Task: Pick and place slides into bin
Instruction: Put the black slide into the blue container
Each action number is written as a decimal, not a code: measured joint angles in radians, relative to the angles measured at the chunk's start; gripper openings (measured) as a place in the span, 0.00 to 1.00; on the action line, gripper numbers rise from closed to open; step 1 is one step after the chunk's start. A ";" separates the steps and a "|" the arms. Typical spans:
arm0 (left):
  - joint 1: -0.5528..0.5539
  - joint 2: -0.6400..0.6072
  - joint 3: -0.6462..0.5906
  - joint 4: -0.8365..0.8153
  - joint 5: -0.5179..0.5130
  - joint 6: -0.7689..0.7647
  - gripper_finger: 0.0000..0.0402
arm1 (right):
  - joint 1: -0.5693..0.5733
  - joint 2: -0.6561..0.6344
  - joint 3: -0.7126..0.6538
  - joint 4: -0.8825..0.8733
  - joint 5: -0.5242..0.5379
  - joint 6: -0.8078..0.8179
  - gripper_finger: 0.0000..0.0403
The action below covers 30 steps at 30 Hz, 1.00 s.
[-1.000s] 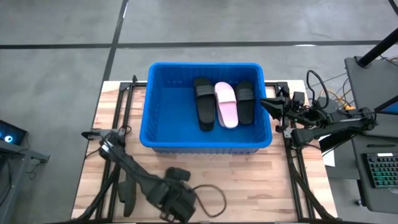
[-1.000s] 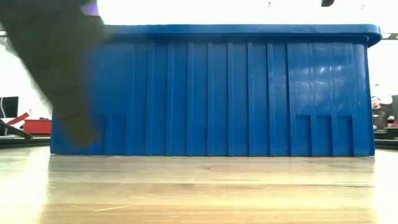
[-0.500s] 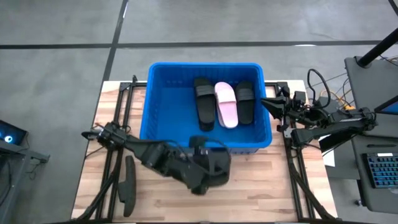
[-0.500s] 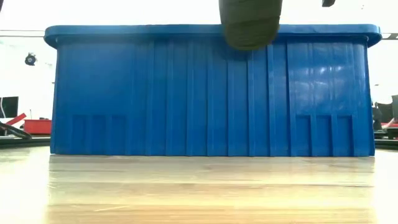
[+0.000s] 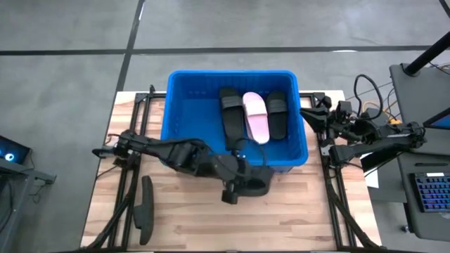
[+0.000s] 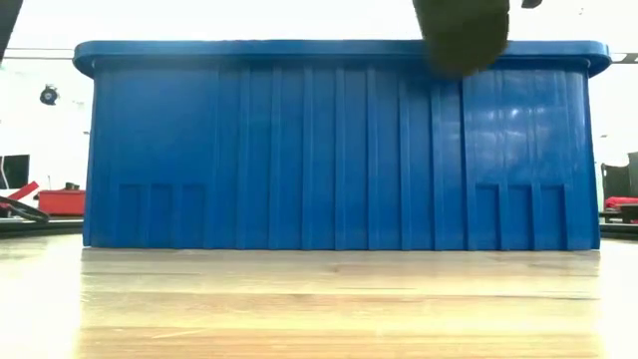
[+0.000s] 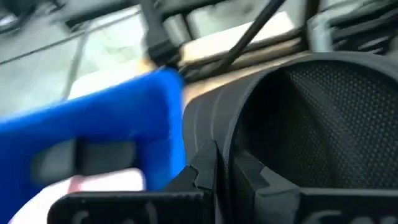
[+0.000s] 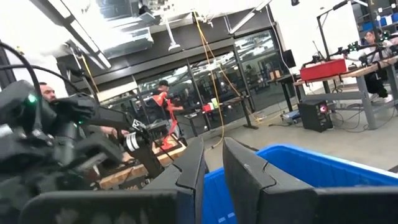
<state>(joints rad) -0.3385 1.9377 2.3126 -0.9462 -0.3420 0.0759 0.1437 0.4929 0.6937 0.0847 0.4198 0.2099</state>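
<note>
So the bin [image 5: 184, 133] sits toward the far edge of the bench [image 5: 302, 218], pretty much centred, and it eats most of the depth there. The open room is the whole near strip of wood in front of it, plus narrow margins along the left and right edges where the dark rails run.

Left gripper [image 5: 247, 184] is right at the bin's near wall, about midway along it. Its fingers are clamped shut on a black slide [image 5: 259, 184], and the wrist view shows that slide [image 7: 323, 130] filling the frame right beside the blue wall. In the low view the slide [image 6: 462, 35] hangs up at rim height, overlapping the top of the bin [image 6: 339, 150], clear of the bench [image 6: 319, 309].

Right gripper [image 5: 310, 113] waits off the bin's right wall, near the far right corner of the bench. Its fingers [image 8: 245, 168] stand only a crack apart with nothing between them.

Inside the bin, three slides lie side by side in the right half, against the far wall: a black one [image 5: 230, 116], the pink one [image 5: 256, 117] in the middle, another black one [image 5: 277, 114]. The left half of the bin floor is bare blue.

One more black slide [image 5: 145, 209] lies on the bench by the left near corner, along the rail.
</note>
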 joint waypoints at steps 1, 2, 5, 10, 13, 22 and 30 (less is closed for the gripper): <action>0.000 -0.005 0.003 0.019 0.044 0.004 0.00 | 0.000 -0.004 0.000 0.000 0.000 0.000 0.13; -0.002 -0.015 0.005 0.036 0.078 0.008 0.00 | 0.000 -0.006 0.000 0.000 0.000 0.000 0.13; -0.005 -0.060 0.005 0.053 0.184 0.016 0.00 | 0.000 -0.010 0.000 0.001 0.005 0.000 0.13; 0.006 -0.088 0.001 0.130 0.169 0.093 0.00 | 0.000 -0.011 0.000 0.001 0.017 0.000 0.13; 0.028 -0.102 0.000 0.153 0.075 0.150 0.00 | 0.000 -0.011 0.000 0.001 0.027 0.000 0.13; 0.124 -0.121 -0.040 0.025 -0.390 0.274 0.00 | 0.000 -0.014 0.000 0.003 0.027 0.026 0.13; 0.248 -0.138 -0.248 -0.193 -0.473 0.280 0.00 | 0.000 -0.015 0.000 0.003 0.027 0.026 0.13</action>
<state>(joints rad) -0.0904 1.7998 2.0647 -1.1388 -0.8149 0.3557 0.1440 0.4782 0.6937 0.0879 0.4469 0.2359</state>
